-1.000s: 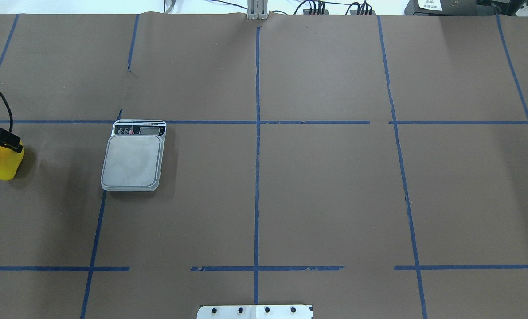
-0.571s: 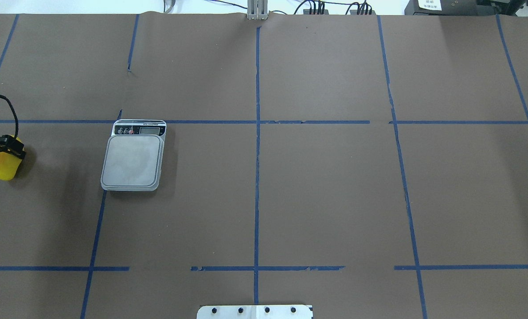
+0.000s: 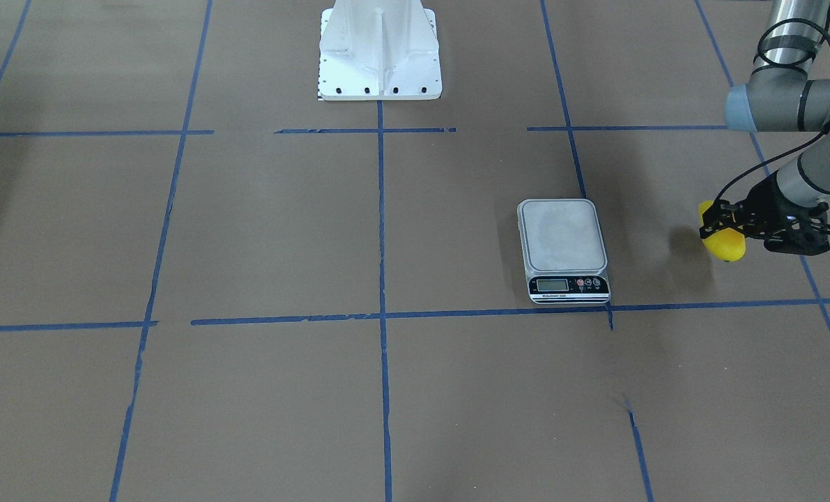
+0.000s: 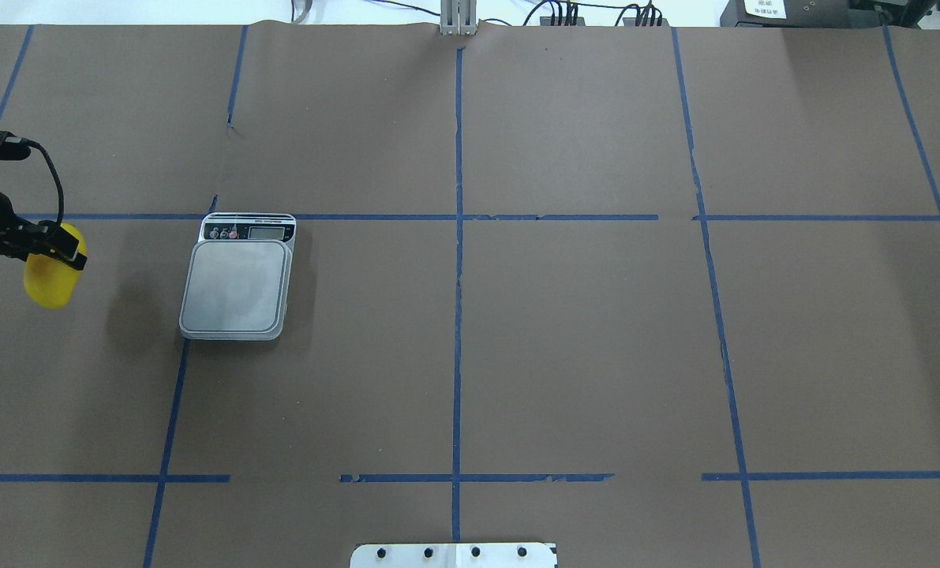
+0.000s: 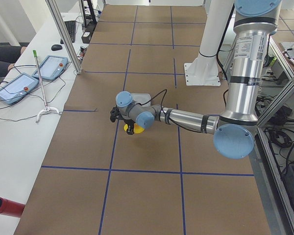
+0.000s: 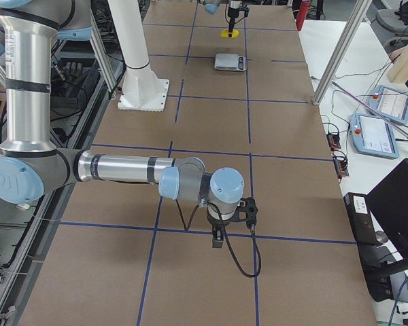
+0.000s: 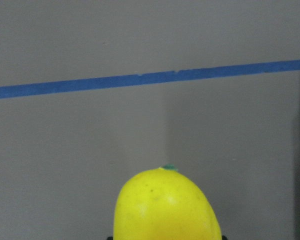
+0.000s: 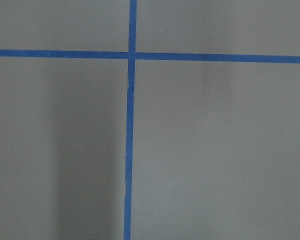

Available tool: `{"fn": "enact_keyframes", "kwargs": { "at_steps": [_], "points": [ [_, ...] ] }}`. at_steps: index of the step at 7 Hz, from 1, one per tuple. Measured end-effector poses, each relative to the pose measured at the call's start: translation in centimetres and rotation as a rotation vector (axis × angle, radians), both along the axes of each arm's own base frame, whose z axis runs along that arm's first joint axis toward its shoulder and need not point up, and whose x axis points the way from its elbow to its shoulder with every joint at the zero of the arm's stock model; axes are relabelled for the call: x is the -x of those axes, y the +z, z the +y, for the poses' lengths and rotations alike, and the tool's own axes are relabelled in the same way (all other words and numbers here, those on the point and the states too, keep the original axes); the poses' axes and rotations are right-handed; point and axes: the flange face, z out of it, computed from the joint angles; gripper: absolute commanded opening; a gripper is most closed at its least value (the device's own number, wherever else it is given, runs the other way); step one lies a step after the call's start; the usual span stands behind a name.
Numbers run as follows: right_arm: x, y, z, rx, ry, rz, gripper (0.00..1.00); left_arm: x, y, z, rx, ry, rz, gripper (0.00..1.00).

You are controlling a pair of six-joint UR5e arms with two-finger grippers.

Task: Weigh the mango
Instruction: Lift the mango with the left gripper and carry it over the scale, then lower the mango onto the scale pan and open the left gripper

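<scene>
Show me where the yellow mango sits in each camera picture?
Front-facing: mango far right, held by left gripper.
Overhead: mango far left.
Exterior left: mango just left of centre.
Exterior right: mango tiny, top centre.
Left wrist: mango bottom centre.
Right wrist: not in it.
Shared landmark: the scale, beside the mango.

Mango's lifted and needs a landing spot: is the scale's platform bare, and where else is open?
The scale has a bare platform. The brown table is open between the mango in the left gripper and the scale, and across the middle squares. Crowded only at the scale's display and buttons, on its far edge.
</scene>
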Motion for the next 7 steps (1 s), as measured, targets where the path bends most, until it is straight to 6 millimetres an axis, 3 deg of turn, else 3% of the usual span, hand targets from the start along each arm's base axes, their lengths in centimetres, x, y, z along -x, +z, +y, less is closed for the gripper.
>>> {"fn": "enact_keyframes", "kwargs": {
  "at_steps": [2, 3, 6, 7],
  "points": [
    [0.0, 0.0, 0.0, 0.000, 0.000, 0.000, 1.00, -4.8, -7.0, -1.0, 0.050, -0.035, 0.051, 0.00],
    [0.0, 0.0, 0.0, 0.000, 0.000, 0.000, 1.00, -7.4, -9.2, -0.9, 0.067, -0.044, 0.057, 0.00],
    [0.0, 0.0, 0.0, 0.000, 0.000, 0.000, 1.00, -13.9, -11.6, 0.7, 0.088, -0.018, 0.048, 0.00],
    [0.0, 0.0, 0.0, 0.000, 0.000, 0.000, 1.00, -15.5, -11.8, 1.2, 0.089, -0.007, 0.040, 0.69]
  ]
}}
